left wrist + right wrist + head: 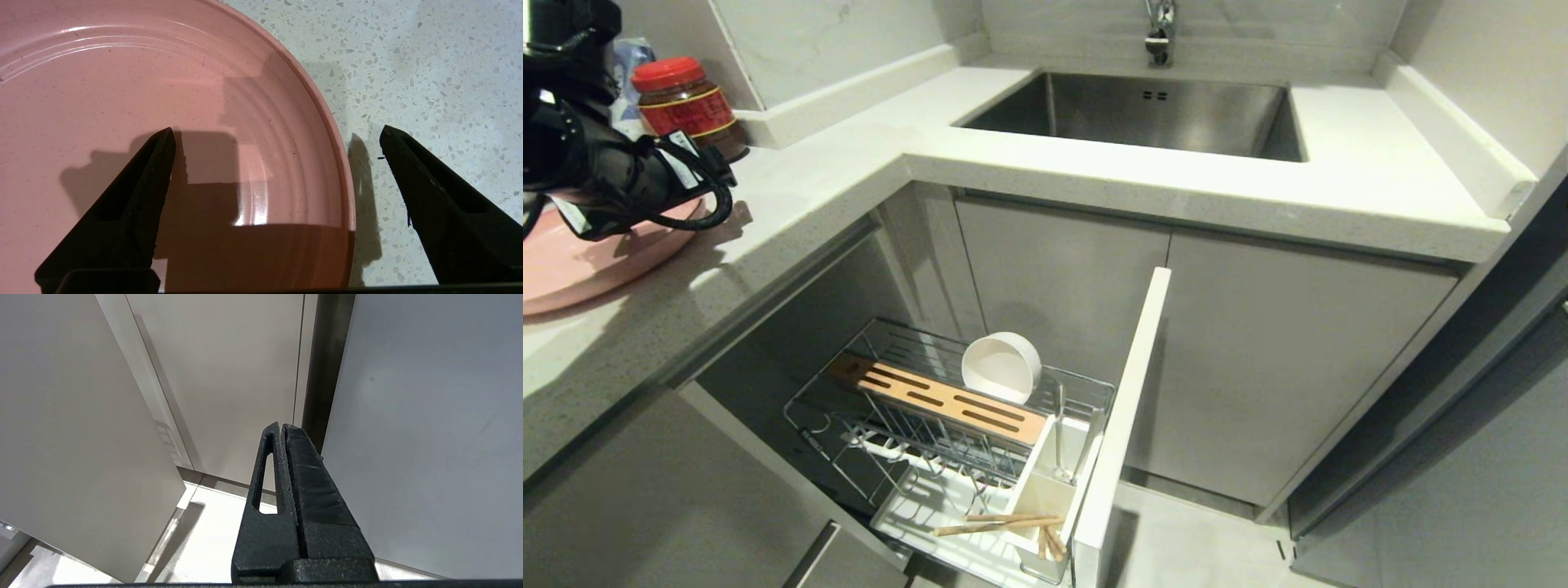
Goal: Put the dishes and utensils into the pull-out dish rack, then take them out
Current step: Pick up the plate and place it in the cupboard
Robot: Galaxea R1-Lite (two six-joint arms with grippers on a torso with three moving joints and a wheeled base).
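1. The left hand (pixel 278 134) hangs over the pink plate (pixel 122 102) at the left edge of the desk (pixel 866 163), spread as wide as it goes and holding nothing. One finger is above the plate's well, the other above bare desk, so the rim lies between them.
2. The step in hand looks like taking the plate by its rim. Lower the hand until the outer finger can slip under the lip and the inner one presses the top face, then shut it firmly. A flat glazed plate is likely to slide under a light pinch.
3. Lift it clear of the red-lidded jar (pixel 686 102) just beyond it.
4. The pull-out dish rack (pixel 947 425) stands open below, near the middle. The bowl (pixel 1002 366) sits on edge at its far side and the chopsticks (pixel 1001 523) lie across the cutlery box (pixel 1045 490). Turn the plate upright before lowering it between the wires.
5. The right hand (pixel 282 425) is parked low beside the cabinet fronts, pressed together and empty.
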